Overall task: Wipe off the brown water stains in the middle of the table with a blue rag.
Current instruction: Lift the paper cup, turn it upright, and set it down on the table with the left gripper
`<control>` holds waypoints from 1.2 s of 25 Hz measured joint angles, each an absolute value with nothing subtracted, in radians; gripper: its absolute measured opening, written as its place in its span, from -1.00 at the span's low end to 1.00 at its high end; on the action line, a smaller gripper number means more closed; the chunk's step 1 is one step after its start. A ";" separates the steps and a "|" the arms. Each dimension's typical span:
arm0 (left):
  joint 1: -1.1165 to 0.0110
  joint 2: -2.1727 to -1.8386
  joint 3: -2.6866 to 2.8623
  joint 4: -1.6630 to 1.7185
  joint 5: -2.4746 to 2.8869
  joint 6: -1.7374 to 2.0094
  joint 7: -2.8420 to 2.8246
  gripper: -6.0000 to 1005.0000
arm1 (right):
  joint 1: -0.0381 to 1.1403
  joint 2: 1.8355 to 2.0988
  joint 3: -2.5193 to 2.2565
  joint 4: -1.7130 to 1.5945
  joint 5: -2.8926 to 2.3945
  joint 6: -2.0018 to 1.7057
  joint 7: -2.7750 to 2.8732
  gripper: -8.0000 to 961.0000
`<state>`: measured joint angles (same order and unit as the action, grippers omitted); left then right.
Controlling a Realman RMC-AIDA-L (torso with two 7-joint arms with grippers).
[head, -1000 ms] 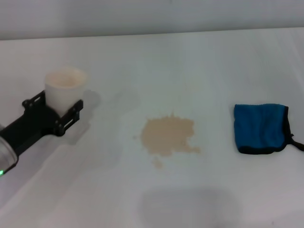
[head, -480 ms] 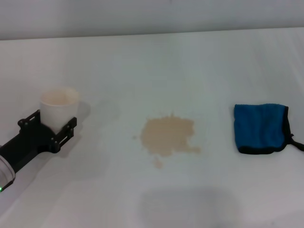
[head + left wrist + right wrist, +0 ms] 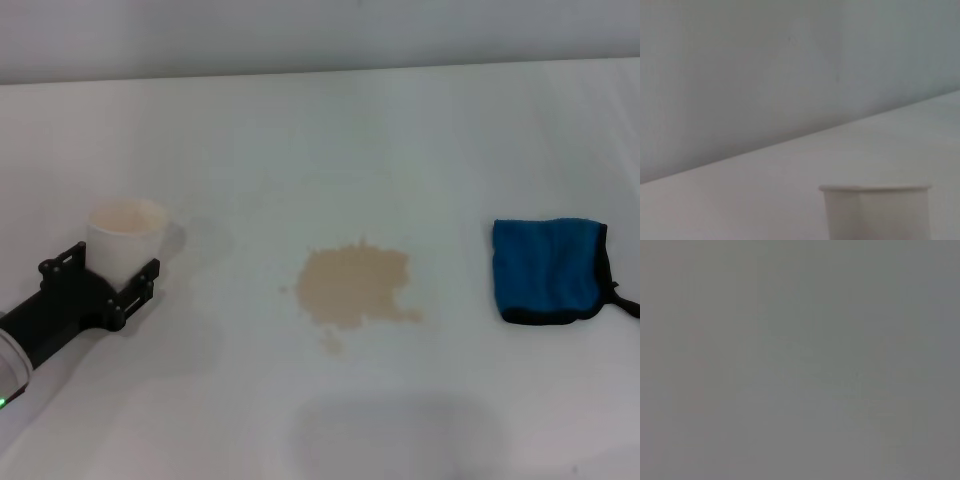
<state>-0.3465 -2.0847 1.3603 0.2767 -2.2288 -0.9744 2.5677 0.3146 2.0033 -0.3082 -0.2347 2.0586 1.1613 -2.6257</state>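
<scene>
**Inspector A:** Step in hand?

**Inspector B:** Wiping not begun. The light tan, ragged-edged brown water stains (image 3: pixel 355 286) lie mid-desk on the plain white, smooth desk (image 3: pixel 330 130). The small bright blue cloth rag with black trim (image 3: pixel 548 270) sits folded, untouched, well to the right of them.

**A:** Grippers?

**B:** The left gripper (image 3: pixel 112 275) is at the far left, fingers closed around the white paper cup (image 3: pixel 125 235), which stands upright. The right gripper is out of view.

**A:** Cup contents?

**B:** Tan inside; I cannot tell whether liquid remains.

**A:** Next move?

**B:** In my judgement, an arm must reach the rag, grasp it, and carry it to the stains.
</scene>
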 joint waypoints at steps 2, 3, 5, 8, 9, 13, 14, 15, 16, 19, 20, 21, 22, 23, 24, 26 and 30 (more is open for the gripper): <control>-0.346 -2.084 1.372 0.273 -2.230 -0.967 2.568 0.18 | 0.315 2.003 -0.308 -0.235 2.059 1.161 -2.626 0.35; -0.346 -2.084 1.378 0.272 -2.230 -0.964 2.568 0.18 | 0.315 2.003 -0.308 -0.235 2.059 1.161 -2.626 0.35; -0.346 -2.084 1.396 0.269 -2.231 -0.951 2.568 0.18 | 0.317 2.003 -0.308 -0.237 2.059 1.161 -2.626 0.35; -0.346 -2.085 1.432 0.270 -2.235 -0.927 2.568 0.18 | 0.318 2.003 -0.308 -0.240 2.059 1.161 -2.626 0.35; -0.345 -2.085 1.441 0.270 -2.237 -0.923 2.568 0.18 | 0.319 2.003 -0.308 -0.241 2.059 1.160 -2.626 0.35; -0.337 -2.087 1.446 0.271 -2.240 -0.920 2.568 0.18 | 0.319 2.003 -0.308 -0.242 2.057 1.157 -2.626 0.35; -0.336 -2.088 1.445 0.271 -2.240 -0.920 2.568 0.18 | 0.320 2.003 -0.308 -0.242 2.057 1.157 -2.626 0.35; -0.334 -2.088 1.444 0.273 -2.241 -0.920 2.568 0.18 | 0.320 2.003 -0.308 -0.242 2.057 1.157 -2.626 0.35; -0.333 -2.088 1.444 0.274 -2.242 -0.920 2.568 0.18 | 0.320 2.003 -0.308 -0.242 2.057 1.157 -2.626 0.35; -0.331 -2.088 1.443 0.277 -2.243 -0.920 2.568 0.18 | 0.321 2.003 -0.308 -0.239 2.057 1.158 -2.626 0.35; -0.330 -2.088 1.443 0.279 -2.243 -0.920 2.568 0.18 | 0.321 2.003 -0.308 -0.239 2.057 1.158 -2.626 0.35; -0.330 -2.088 1.443 0.280 -2.243 -0.920 2.569 0.18 | 0.320 2.003 -0.308 -0.238 2.057 1.159 -2.626 0.35; -0.330 -2.088 1.442 0.281 -2.243 -0.920 2.575 0.18 | 0.319 2.003 -0.308 -0.237 2.057 1.161 -2.626 0.35; -0.330 -2.088 1.442 0.281 -2.244 -0.919 2.580 0.18 | 0.319 2.003 -0.308 -0.237 2.057 1.162 -2.626 0.35; -0.329 -2.088 1.441 0.281 -2.250 -0.918 2.593 0.18 | 0.318 2.003 -0.308 -0.237 2.057 1.163 -2.626 0.35; -0.327 -2.089 1.441 0.280 -2.268 -0.915 2.615 0.18 | 0.317 2.003 -0.308 -0.236 2.057 1.165 -2.626 0.35; -0.326 -2.089 1.446 0.276 -2.307 -0.908 2.633 0.18 | 0.316 2.003 -0.308 -0.235 2.057 1.168 -2.626 0.35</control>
<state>-0.3259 -2.0889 1.4457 0.2761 -2.3074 -0.9079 2.6328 0.3161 2.0034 -0.3083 -0.2348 2.0570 1.1683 -2.6262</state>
